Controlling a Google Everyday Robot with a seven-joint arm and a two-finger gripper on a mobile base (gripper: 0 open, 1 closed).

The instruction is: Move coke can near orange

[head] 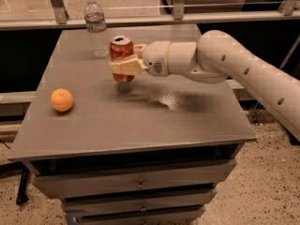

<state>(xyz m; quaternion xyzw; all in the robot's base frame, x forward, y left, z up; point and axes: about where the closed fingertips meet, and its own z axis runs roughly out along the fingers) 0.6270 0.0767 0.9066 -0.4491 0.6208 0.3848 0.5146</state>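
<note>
Red coke can (pixel 121 48) is held upright, clamped in the gripper (pixel 123 64), over the counter (pixel 140 121) toward its back edge. The orange (pixel 62 100) is located near the left edge, well apart.

Cream arm (pixel 243 64) — dotted with dark holes — ends in a tan claw (pixel 121 63).

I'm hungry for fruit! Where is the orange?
In the camera view, the orange sits on the table, front left; the gripper holds the coke can farther back, near the water bottle.
</note>
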